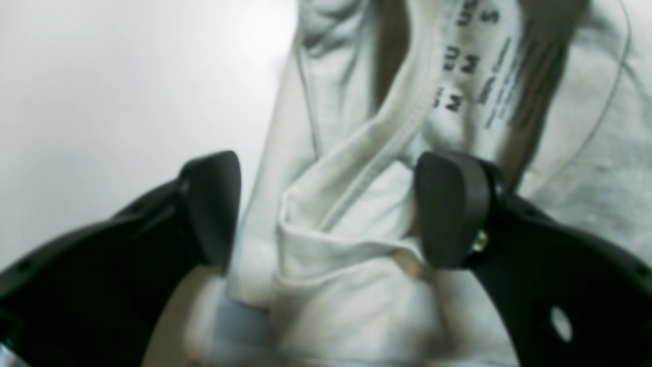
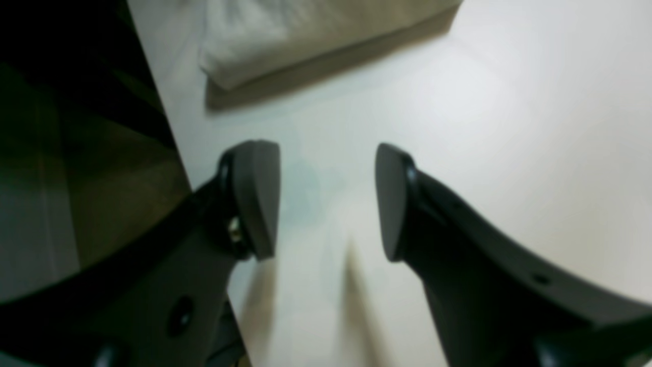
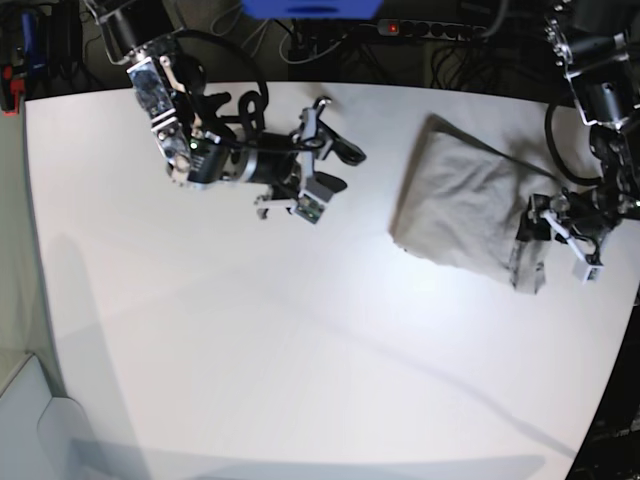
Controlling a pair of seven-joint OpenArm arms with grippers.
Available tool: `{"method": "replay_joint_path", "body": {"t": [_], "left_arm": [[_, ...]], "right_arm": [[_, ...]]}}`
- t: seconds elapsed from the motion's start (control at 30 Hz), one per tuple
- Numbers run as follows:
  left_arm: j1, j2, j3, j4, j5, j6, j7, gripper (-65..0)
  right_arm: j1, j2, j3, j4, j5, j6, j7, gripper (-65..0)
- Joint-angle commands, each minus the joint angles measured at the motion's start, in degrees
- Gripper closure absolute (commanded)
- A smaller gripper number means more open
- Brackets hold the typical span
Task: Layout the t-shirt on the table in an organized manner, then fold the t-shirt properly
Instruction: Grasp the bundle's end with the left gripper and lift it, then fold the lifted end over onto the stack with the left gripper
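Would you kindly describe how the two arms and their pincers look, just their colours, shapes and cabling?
Each pincer, left and right, has two curved matte-black fingers ending in flat, rounded dark-grey pads. In the base view both arms are black and silver-grey with white brackets near the wrists, and black cables loop along them.

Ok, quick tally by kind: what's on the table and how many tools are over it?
T-shirt: 1
Tools: 2, left tool and right tool
Table: 1
Total: 4
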Motion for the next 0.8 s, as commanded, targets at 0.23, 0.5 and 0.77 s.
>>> {"method": "replay_joint_path", "body": {"t": [0.23, 0.5, 0.77], "left_arm": [[-0.8, -0.3, 1.3, -0.4, 0.6, 0.1, 0.8, -50.9], [-2.1, -0.9, 13.6, -0.4, 0.9, 0.1, -1.3, 0.0], [-8.6, -5.4, 30.3, 3.5, 2.4, 0.1, -0.9, -0.5]], "right_arm": [[0.7, -0.1, 0.1, 1.1, 1.2, 0.4, -0.1, -30.6], [0.7, -0.1, 0.1, 1.2, 1.2, 0.4, -0.2, -30.6], [0.7, 2.3, 1.0, 1.5, 1.3, 0.4, -0.2, -30.6]]}}
